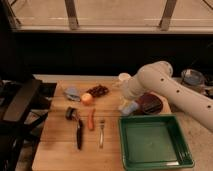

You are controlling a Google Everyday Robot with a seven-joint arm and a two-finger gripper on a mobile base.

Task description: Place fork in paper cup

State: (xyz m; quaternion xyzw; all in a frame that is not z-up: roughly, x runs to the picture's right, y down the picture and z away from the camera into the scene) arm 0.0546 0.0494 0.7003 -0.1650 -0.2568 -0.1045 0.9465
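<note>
The fork (pixel 101 132) is slim and silver. It lies on the wooden table, tines toward the back, just right of the thin orange carrot (pixel 91 119). The paper cup (pixel 123 78) is cream-white and stands upright at the back of the table, partly covered by my white arm (pixel 160 82). My gripper (pixel 125 96) is at the arm's end, just in front of the cup and well back and right of the fork. It holds nothing that I can see. The red bowl is hidden behind the arm.
A black-handled utensil (pixel 77 131) lies left of the carrot. An orange fruit (pixel 87 98), dark grapes (pixel 98 90) and a grey-blue object (pixel 71 92) sit further back. A dark maroon plate (pixel 150 104), a pale blue item (pixel 129 107) and a green tray (pixel 152 142) are to the right.
</note>
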